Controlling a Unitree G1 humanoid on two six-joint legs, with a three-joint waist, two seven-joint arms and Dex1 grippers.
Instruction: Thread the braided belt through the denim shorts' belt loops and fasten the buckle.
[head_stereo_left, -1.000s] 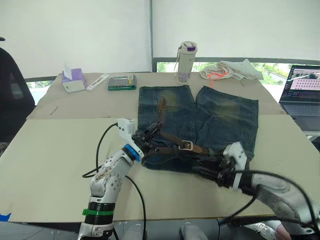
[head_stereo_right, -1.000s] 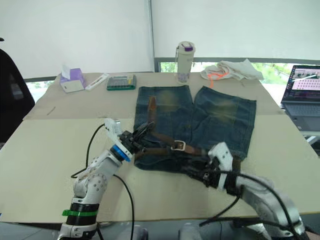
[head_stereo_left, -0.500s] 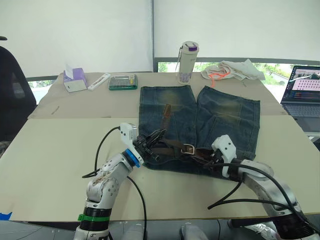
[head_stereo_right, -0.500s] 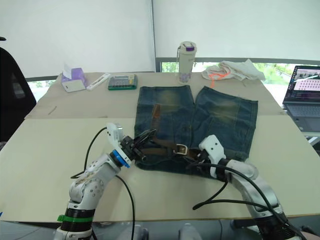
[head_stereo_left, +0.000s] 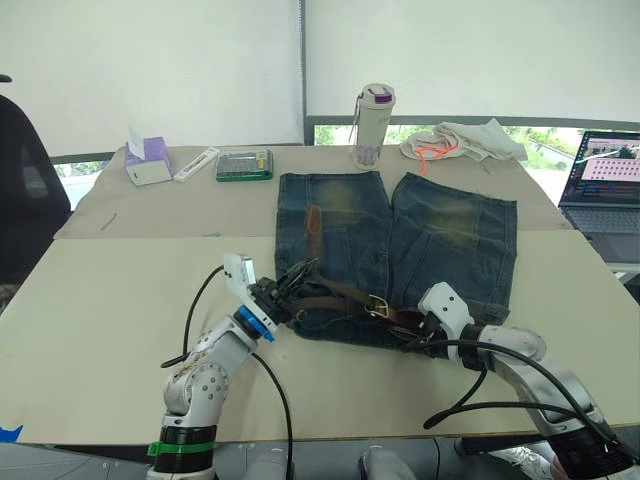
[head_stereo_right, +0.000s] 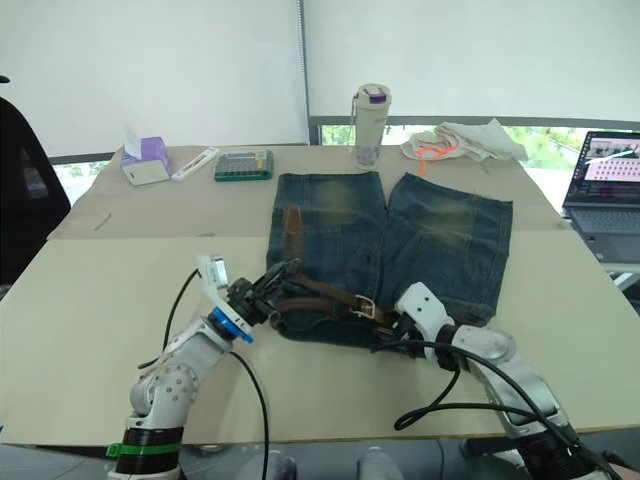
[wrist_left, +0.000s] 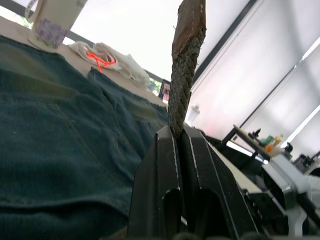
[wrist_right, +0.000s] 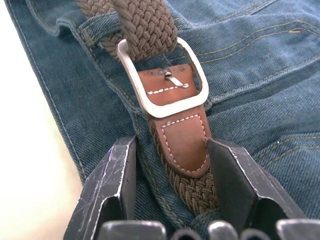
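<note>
- Denim shorts (head_stereo_left: 400, 250) lie flat on the tabletop (head_stereo_left: 110, 300), waistband toward the near edge, legs pointing far — this puts the belt loops within reach of both arms.
- Braided belt (head_stereo_left: 340, 295) runs along the near waistband; its free tail (head_stereo_left: 313, 222) lies up over the left leg of the shorts, toward the far side.
- Left gripper (head_stereo_left: 290, 285) sits at the left end of the waistband. In the left wrist view its fingers (wrist_left: 167, 165) are pressed together on the belt strap, which rises straight out between them — a pinch that lets the arm pull the tail taut.
- Right gripper (head_stereo_left: 418, 335) rests at the near waistband, right of centre. In the right wrist view its fingers (wrist_right: 112, 185) are spread, one on each side of the strap just behind the buckle (wrist_right: 162, 80), not closed on it; judged as bracing or lining up the buckle end.
- Buckle: the braided strap already passes through the silver frame, prong lying on the tan leather tab. The prong has not entered the weave.
- Judgement: threading looks mostly done; the step in hand is fastening — tension from the left, buckle steadied on the right.
- Risk: pulling the tail could drag the waistband and bunch the denim.
</note>
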